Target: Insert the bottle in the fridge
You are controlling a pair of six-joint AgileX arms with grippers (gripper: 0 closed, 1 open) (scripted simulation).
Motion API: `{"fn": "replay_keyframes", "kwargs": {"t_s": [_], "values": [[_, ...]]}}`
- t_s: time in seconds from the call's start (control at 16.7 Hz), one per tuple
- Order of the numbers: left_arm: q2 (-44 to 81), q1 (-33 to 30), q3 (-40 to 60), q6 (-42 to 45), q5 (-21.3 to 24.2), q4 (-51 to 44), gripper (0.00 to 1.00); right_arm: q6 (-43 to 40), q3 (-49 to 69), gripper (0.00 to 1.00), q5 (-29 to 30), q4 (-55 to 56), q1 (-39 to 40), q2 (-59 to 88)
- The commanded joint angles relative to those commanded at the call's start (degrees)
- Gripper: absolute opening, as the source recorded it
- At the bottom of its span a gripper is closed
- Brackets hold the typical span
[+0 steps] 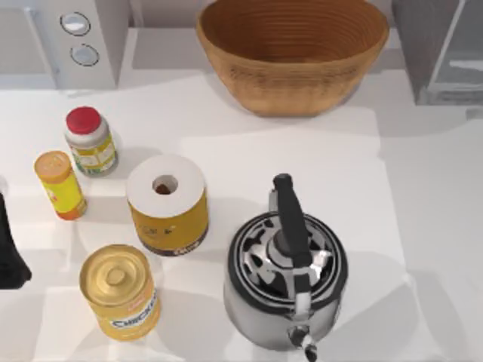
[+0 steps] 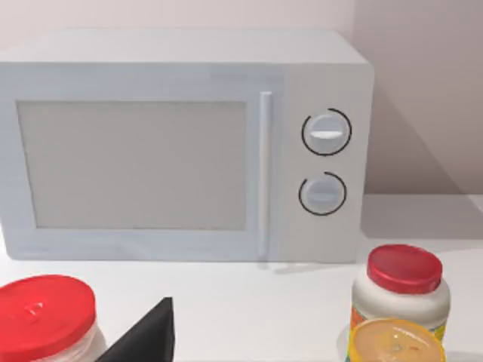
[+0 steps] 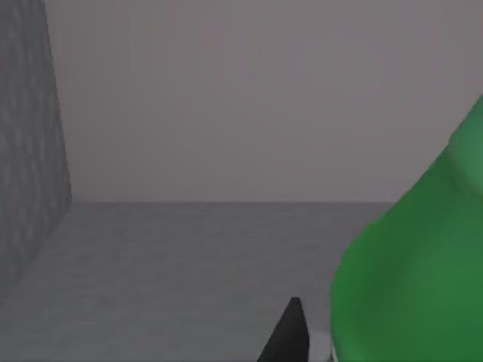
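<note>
Right wrist cam puts the green bottle (image 3: 411, 279) just beside my right hand (image 3: 290, 335) w/ grey fridge (image 3: 30, 151) walls around it, so I judge it's basically in, only release & pull-out left, tho can't tell either hand's grip, left arm (image 1: 9, 253) parked at bench (image 1: 423, 226) left edge.

white bench (image 1: 423, 196) | on it: wicker basket (image 1: 293, 53); kettle (image 1: 285, 279); microwave (image 1: 75, 38); fridge (image 1: 445, 49); yellow cans (image 1: 121, 290) (image 1: 167, 205); red-lidded jar (image 1: 90, 141); orange-lidded bottle (image 1: 60, 185)
</note>
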Motion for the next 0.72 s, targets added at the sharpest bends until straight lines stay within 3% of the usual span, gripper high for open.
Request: {"fn": "replay_keyframes", "kwargs": {"t_s": [0.3,0.72], "values": [[0.00,0.00,0.00,0.00,0.00,0.00,1.00,0.33,1.68,0.01,0.53,-1.10,0.25,1.33],[0.00,0.00,0.00,0.00,0.00,0.00,1.00,-0.21,15.74,0.01,1.88,-6.39,1.34,7.87]]}}
